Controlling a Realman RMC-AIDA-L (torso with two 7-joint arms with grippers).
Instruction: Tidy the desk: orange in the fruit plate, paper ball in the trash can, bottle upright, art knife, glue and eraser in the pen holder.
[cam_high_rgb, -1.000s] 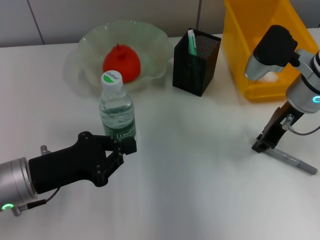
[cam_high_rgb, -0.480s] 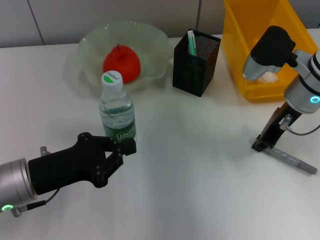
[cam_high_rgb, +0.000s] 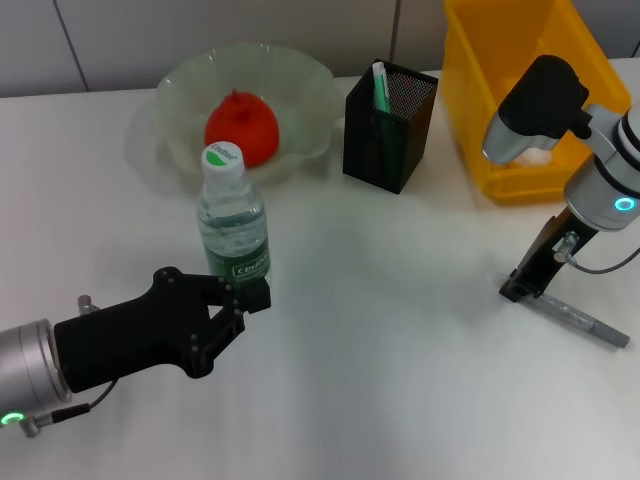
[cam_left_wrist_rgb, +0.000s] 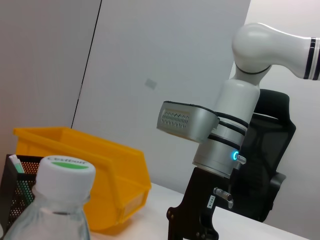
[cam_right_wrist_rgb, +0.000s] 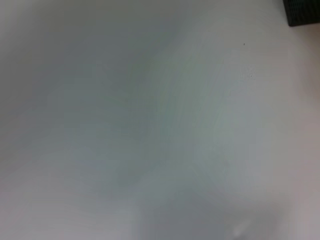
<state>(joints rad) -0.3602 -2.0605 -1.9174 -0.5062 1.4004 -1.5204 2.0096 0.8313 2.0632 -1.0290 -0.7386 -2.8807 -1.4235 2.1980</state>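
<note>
The bottle (cam_high_rgb: 233, 228) stands upright on the desk (cam_high_rgb: 400, 340); its cap (cam_left_wrist_rgb: 65, 172) fills the left wrist view's corner. My left gripper (cam_high_rgb: 246, 305) is open just in front of the bottle's base, which it partly hides. The orange (cam_high_rgb: 241, 127) lies in the fruit plate (cam_high_rgb: 300, 75). A green and white glue stick (cam_high_rgb: 381, 85) stands in the pen holder (cam_high_rgb: 388, 128). The paper ball (cam_high_rgb: 539, 156) shows in the trash can (cam_high_rgb: 500, 110). My right gripper (cam_high_rgb: 522, 286) points down at the near end of the grey art knife (cam_high_rgb: 580, 320) lying on the desk. The eraser is out of view.
The trash can (cam_left_wrist_rgb: 100, 172) sits at the far right, close behind the right arm (cam_left_wrist_rgb: 220, 145). The pen holder (cam_left_wrist_rgb: 12, 192) stands between plate and bin. Bare tabletop stretches from the bottle to the knife. The right wrist view holds only blurred table and a corner of the pen holder.
The right arm has edged slightly left at the knife's end. The left arm and the bottle have stayed put.
</note>
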